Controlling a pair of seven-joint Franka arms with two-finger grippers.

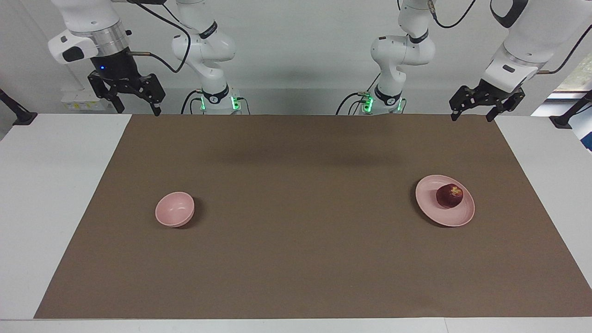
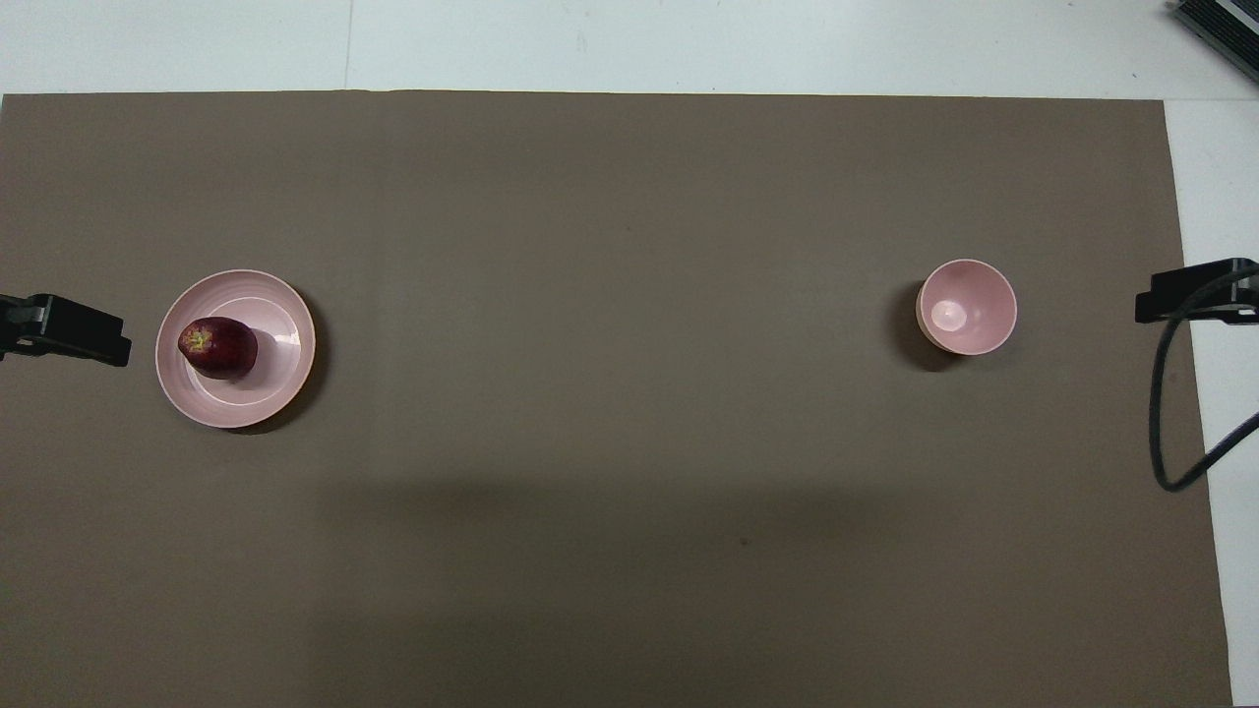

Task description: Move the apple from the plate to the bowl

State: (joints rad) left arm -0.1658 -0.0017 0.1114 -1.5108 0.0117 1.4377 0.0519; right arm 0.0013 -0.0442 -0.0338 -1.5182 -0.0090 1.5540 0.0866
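Observation:
The dark-red apple (image 1: 449,195) lies on the pale-pink plate (image 1: 437,213), toward the left arm's end of the table. It shows there in the overhead view too: apple (image 2: 218,347), plate (image 2: 285,339). The small deep pink bowl (image 1: 175,209) stands empty toward the right arm's end, and also shows in the overhead view (image 2: 966,306). My left gripper (image 1: 471,115) hangs open and empty, raised over the mat's edge near its base. My right gripper (image 1: 138,110) hangs open and empty, raised over the mat's edge at its own end. Both arms wait.
A brown mat (image 1: 296,259) covers most of the white table (image 1: 51,194). A black cable (image 2: 1170,433) loops down from the right arm at the mat's edge. Only the gripper tips show in the overhead view: the left (image 2: 69,329), the right (image 2: 1195,292).

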